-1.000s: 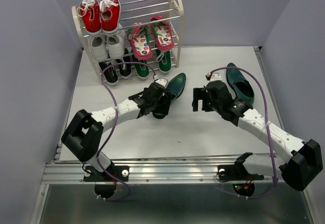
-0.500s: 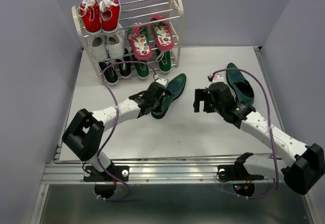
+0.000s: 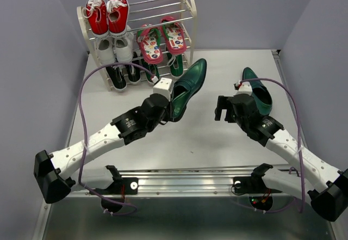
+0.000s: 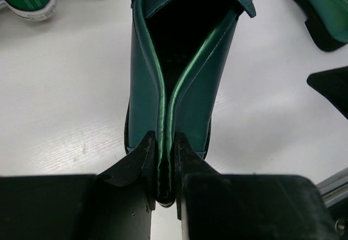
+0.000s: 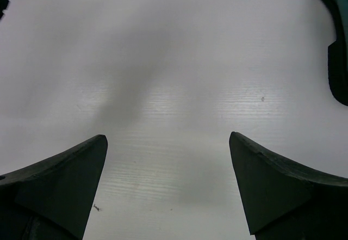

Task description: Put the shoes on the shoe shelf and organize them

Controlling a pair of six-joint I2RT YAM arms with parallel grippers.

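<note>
Left gripper (image 4: 166, 166) pinches the heel rim of a green loafer (image 4: 185, 60), raised over the middle of the tabletop (image 3: 217, 142) short of the shelf (image 3: 189, 11) in the far left corner; it needs a firm squeeze and a level, toe-first swing onto the free right half of its top row.

dark green loafer (image 4: 185, 60): glossy, smooth, leather-like
shoe shelf (image 3: 193, 33): cream plastic frames, shiny metal rods
red sneakers (image 3: 107, 14): canvas cloth, matt
table (image 5: 174, 60): matt white, faintly grained
</note>
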